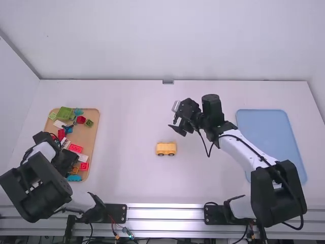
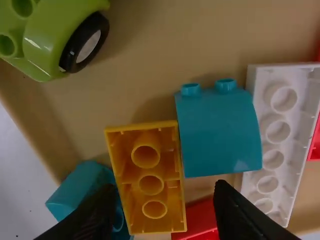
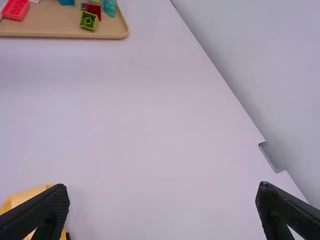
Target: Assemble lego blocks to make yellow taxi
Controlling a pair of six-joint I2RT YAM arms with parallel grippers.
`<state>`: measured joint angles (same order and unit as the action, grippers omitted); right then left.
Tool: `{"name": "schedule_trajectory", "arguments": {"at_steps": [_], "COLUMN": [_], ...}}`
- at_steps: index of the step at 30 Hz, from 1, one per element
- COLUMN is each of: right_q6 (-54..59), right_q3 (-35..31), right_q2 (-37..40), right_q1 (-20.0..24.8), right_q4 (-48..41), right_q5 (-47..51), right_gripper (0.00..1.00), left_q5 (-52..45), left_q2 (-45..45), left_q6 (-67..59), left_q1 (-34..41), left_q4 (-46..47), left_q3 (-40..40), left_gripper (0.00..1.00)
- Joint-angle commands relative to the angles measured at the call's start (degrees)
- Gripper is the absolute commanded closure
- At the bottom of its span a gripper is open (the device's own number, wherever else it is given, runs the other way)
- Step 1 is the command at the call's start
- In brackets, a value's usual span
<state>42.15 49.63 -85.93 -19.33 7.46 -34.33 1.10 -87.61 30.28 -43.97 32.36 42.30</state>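
Fingers (image 1: 179,130), two pairs, both spread apart; one yellow car (image 1: 166,148), one tan tray (image 1: 91,136).

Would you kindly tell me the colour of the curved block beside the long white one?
The curved plastic block is teal, shown best in the left wrist view.

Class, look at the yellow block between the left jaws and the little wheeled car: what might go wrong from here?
The left gripper has its jaws open over the yellow block, with the teal curved brick right beside it; closing might catch or shove that brick.

The yellow block lies hollow side up, so it may need turning before stacking.

The car has wheels and might roll when pressed.
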Motion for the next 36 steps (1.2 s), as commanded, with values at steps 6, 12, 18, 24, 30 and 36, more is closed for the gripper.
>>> {"name": "schedule_trajectory", "arguments": {"at_steps": [6,12,18,24,30,36], "right_q6": [1.1,1.4,1.4,-0.4,-2.1,-2.1], "right_q3": [0.2,0.2,0.2,0.2,0.2,0.2], "right_q2": [-0.1,-0.1,-0.1,-0.1,-0.1,-0.1], "right_q1": [-0.2,-0.1,-0.3,-0.3,-0.2,-0.3], "right_q4": [0.3,1.8,1.7,1.5,1.3,1.3], "right_q5": [-0.2,-0.3,-0.3,-0.3,-0.3,-0.3], "right_gripper": [0.01,0.01,0.01,0.01,0.01,0.01], "left_q5": [-0.1,-0.4,-3.3,-2.5,-2.2,-3.3], "left_q2": [-0.7,-0.7,-0.7,-0.7,-0.7,-0.7], "left_q6": [1.8,1.4,0.7,1.5,3.4,3.4], "left_q1": [0.5,0.4,1.2,1.2,1.2,1.2], "left_q4": [-1.4,-2.9,-7.1,-8.7,-9.9,-9.5], "left_q3": [-0.8,-2.4,-4.5,-5.4,-6.7,-6.6], "left_gripper": [0.35,0.43,0.48,0.47,0.43,0.45]}}
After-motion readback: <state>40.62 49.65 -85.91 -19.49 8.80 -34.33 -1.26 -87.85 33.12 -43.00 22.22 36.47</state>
